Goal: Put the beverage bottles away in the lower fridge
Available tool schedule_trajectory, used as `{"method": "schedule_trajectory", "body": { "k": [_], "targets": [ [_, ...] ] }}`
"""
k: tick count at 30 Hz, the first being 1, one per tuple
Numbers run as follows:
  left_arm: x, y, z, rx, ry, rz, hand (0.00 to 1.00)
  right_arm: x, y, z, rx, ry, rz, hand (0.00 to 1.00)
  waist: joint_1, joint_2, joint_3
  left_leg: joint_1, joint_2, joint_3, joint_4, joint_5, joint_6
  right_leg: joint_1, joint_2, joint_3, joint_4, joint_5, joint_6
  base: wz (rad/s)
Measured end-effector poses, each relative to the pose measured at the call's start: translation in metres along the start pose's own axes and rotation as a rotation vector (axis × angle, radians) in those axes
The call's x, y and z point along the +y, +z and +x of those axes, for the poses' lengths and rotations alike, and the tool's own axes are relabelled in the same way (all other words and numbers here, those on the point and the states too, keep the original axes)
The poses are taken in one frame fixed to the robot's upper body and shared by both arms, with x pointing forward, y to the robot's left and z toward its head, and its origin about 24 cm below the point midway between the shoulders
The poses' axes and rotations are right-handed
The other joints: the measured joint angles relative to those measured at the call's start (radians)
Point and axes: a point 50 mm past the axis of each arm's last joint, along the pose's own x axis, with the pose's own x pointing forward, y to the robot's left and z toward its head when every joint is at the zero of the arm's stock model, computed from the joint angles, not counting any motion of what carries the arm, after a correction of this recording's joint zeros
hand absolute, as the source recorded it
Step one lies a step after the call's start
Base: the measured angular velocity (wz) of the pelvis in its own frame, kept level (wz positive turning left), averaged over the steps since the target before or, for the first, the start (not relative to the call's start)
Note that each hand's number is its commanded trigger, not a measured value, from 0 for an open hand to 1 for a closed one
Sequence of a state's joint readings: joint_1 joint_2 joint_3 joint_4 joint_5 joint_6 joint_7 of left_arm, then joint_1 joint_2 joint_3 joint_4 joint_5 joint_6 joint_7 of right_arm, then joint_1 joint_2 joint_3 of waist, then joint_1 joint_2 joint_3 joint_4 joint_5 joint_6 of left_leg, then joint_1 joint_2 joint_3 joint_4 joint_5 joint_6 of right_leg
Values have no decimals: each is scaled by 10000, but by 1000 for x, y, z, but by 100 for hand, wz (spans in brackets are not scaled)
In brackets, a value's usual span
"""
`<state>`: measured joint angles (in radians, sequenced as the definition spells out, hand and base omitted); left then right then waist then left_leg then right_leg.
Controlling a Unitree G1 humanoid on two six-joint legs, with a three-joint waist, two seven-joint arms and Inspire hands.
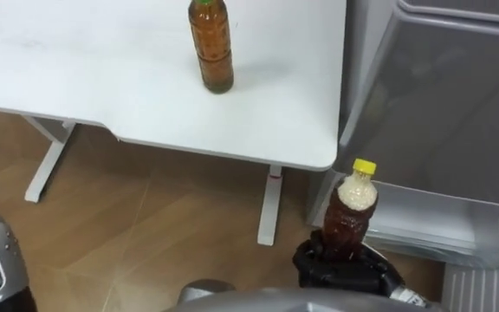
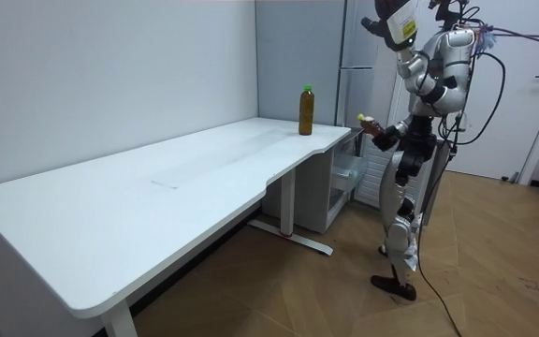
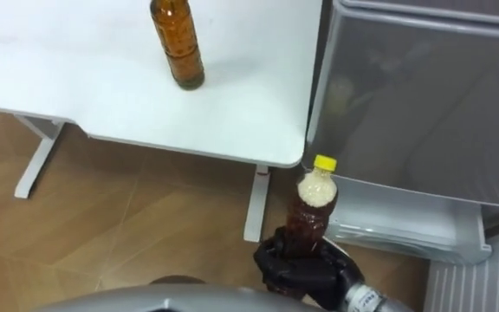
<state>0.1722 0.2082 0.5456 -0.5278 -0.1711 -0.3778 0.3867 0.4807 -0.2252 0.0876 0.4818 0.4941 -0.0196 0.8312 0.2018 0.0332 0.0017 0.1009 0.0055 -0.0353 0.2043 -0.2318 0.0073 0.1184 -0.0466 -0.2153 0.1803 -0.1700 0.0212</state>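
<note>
Right hand (image 3: 306,270), dark fingers clenched round the base of the yellow-capped bottle (image 3: 312,212). The bottle is tilted, brown drink with pale froth under the cap, held just off the table's (image 3: 76,78) corner. A second bottle (image 3: 178,43) of amber drink stands on the table near that end. The room view adds its green cap and the robot standing upright at the table's end, facing the fridge (image 3: 423,104), which is open at the bottom.

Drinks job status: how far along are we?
Done: the lower fridge looks open. In hand: the right robot hand grips the yellow-capped bottle near it. Left: put that bottle in, then fetch the second bottle standing on the table.
</note>
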Motion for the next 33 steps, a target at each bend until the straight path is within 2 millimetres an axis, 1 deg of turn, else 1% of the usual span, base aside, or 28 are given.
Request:
{"method": "schedule_trajectory", "body": {
  "k": [1, 2, 3, 5, 6, 8, 10, 12, 14, 15, 17, 18, 20, 21, 23, 24, 26, 27, 29, 30, 32, 33],
  "targets": [
    [6, -1, -1, 73, 271, 227, 0, -2, -3, -2, -14, -195, 152, 100, -9, -67, -6, 7, -7, 4, 1, 1, 1, 47, -1, -22, -71, -1, 1, 4],
    [13, -4, -2, 229, 554, 532, 0, -4, -5, -3, -32, -411, 307, 100, -11, -92, -29, 18, -10, -8, 1, 1, 2, 70, 2, -25, -95, 0, 0, 0],
    [16, -6, -3, 334, 697, 694, 0, -5, -6, -4, -13, -517, 347, 100, -18, -105, -23, 50, -10, 0, -1, 1, 2, 96, 2, -28, -104, 0, 0, 0],
    [28, -18, -10, 984, 1312, 1178, 0, -8, -7, -8, 106, -953, 460, 100, -37, -108, 3, 228, -18, 24, -55, 1, 2, 239, 2, -35, -163, -5, 7, 0],
    [31, -21, -11, 1168, 1441, 1262, 0, -9, -7, -8, 109, -1054, 467, 100, -43, -126, 10, 277, -18, 24, -82, 1, 2, 245, 3, -38, -182, -6, 9, 0],
    [42, -34, -21, 2094, 1934, 1537, 0, -11, -7, -9, 128, -1298, 447, 100, -51, -198, 0, 340, -16, -21, -131, 0, 2, 332, 19, -41, -288, -5, 8, 0],
    [49, -42, -28, 2771, 2273, 1596, 0, -12, -9, -10, 171, -1503, 490, 100, -46, -244, -4, 347, -20, -47, -147, 0, 2, 346, 18, -52, -302, -5, 9, 0],
    [58, -49, -35, 3332, 2608, 1753, 0, -13, -12, -10, 225, -1714, 643, 100, -47, -255, -4, 358, -21, -47, -197, 0, 2, 342, 19, -49, -321, -5, 9, 0],
    [70, -64, -47, 4262, 3220, 2019, 0, -16, -17, -10, 301, -2070, 915, 100, -66, -228, -10, 473, -14, -24, -278, 3, 3, 415, 30, -21, -368, -11, 18, -2],
    [73, -68, -51, 4521, 3359, 2139, 0, -17, -19, -11, 350, -2175, 971, 100, -82, -224, -17, 489, -13, -21, -314, 2, 2, 436, 34, -15, -386, -11, 18, -3],
    [79, -86, -71, 5688, 3688, 2637, 0, -22, -20, -10, 419, -2528, 1156, 100, -102, -221, -21, 518, -15, -26, -308, 5, 5, 427, 39, 27, -420, -11, 18, 0],
    [80, -90, -77, 6023, 3735, 2733, 0, -24, -21, -11, 449, -2646, 1227, 100, -103, -225, -22, 527, -16, -18, -307, 6, 6, 422, 35, 5, -422, -10, 18, 0],
    [81, -107, -104, 7429, 3802, 3064, 0, -29, -25, -12, 412, -3180, 1607, 100, -115, -230, -18, 573, -15, 4, -338, 7, 8, 447, 30, -17, -446, -10, 19, 0],
    [81, -111, -111, 7821, 3829, 3094, 0, -30, -26, -13, 370, -3340, 1717, 100, -121, -233, -15, 587, -13, 10, -360, 7, 8, 462, 32, -8, -452, -10, 19, 0],
    [83, -124, -142, 9381, 3984, 3324, 0, -33, -28, -13, 236, -3763, 2188, 100, -251, -252, -8, 547, -8, 19, -383, 6, 8, 484, 38, 17, -456, -13, 23, 0],
    [84, -127, -149, 9769, 4064, 3361, 0, -33, -29, -12, 207, -3856, 2286, 100, -293, -262, -7, 514, -7, 18, -381, 6, 9, 488, 40, 20, -456, -13, 23, 0],
    [90, -135, -174, 11002, 4139, 3746, 0, -36, -30, -12, 114, -4100, 2664, 100, -388, -260, -2, 523, 1, 58, -403, 5, 7, 496, 50, 29, -453, -13, 22, 0],
    [92, -137, -182, 11350, 4173, 3837, 0, -37, -31, -12, 105, -4178, 2774, 100, -420, -250, -3, 555, 2, 83, -421, 4, 8, 513, 50, 31, -454, -13, 23, -6],
    [103, -138, -207, 12621, 4441, 4035, 0, -40, -32, -12, 144, -4457, 3018, 100, -526, -235, 3, 648, 24, 110, -542, 2, 7, 548, 74, 112, -459, -13, 22, -7],
    [106, -138, -211, 12838, 4511, 4102, 0, -41, -32, -13, 145, -4510, 3066, 100, -550, -241, 6, 647, 27, 109, -541, 2, 6, 547, 77, 114, -459, -13, 23, 0],
    [116, -136, -229, 13569, 4531, 4603, 0, -44, -34, -15, 74, -4807, 3443, 100, -582, -228, 2, 661, 28, 129, -550, 1, 6, 553, 78, 126, -455, -13, 23, 0],
    [118, -136, -234, 13789, 4501, 4732, 0, -45, -36, -16, 16, -4904, 3634, 100, -589, -223, 3, 662, 29, 184, -549, 1, 6, 551, 78, 131, -454, -13, 23, -3]
  ]
}}
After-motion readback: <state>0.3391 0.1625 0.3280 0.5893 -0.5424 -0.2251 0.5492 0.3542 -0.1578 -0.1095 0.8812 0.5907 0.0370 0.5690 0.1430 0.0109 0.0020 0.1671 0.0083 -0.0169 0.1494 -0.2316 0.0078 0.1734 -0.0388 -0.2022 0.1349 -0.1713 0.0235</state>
